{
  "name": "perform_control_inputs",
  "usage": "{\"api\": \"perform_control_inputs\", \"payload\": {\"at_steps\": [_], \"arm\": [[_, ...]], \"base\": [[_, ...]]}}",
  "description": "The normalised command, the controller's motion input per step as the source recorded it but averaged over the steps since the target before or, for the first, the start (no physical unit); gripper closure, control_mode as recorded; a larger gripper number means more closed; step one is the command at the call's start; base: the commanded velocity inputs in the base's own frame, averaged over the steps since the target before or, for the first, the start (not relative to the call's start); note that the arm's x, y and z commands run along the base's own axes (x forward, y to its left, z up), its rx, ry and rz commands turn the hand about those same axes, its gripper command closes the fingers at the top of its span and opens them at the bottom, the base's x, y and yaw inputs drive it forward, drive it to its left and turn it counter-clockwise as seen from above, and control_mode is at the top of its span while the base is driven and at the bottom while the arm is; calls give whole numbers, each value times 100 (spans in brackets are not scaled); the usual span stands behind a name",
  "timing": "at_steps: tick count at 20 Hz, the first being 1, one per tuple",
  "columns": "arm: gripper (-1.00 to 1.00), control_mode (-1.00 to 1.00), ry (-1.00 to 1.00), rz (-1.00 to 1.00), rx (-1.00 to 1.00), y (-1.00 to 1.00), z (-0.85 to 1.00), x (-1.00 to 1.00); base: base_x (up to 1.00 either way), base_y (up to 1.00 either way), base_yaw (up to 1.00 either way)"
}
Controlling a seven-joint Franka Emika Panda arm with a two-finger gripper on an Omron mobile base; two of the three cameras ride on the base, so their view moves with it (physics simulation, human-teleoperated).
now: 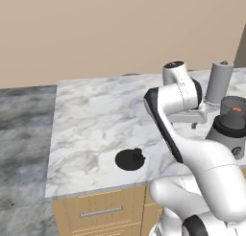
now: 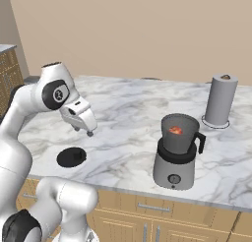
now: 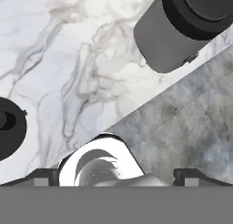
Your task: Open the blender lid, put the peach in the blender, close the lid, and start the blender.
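Tool (image 2: pixel 90 133) wide open and empty above the table (image 2: pixel 128 113), lid (image 2: pixel 72 157) lower and off to one side, peach (image 2: pixel 175 131) inside uncovered blender (image 2: pixel 175 155): risk of off-centre grasp tipping lid.

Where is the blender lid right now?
The lid lies flat on the marble counter near its front edge, well to the left of the blender in the right base view, off to one side of the open tool, which hangs higher up without touching it.
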Motion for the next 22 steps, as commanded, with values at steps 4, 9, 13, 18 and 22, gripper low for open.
{"api": "perform_control_inputs", "payload": {"at_steps": [4, 9, 13, 18, 22], "arm": [[-100, -100, 15, 16, 0, 79, -31, 0], [-100, -100, 7, 21, 0, 55, -44, 6], [-100, -100, 5, 26, 0, 57, -54, 25], [-100, -100, 6, 25, 4, 42, -52, 32], [-100, -100, 9, 16, 10, 6, -29, 34]], "base": [[0, 0, 0], [0, 0, 0], [0, 0, 0], [0, 0, 0], [0, 0, 0]]}}
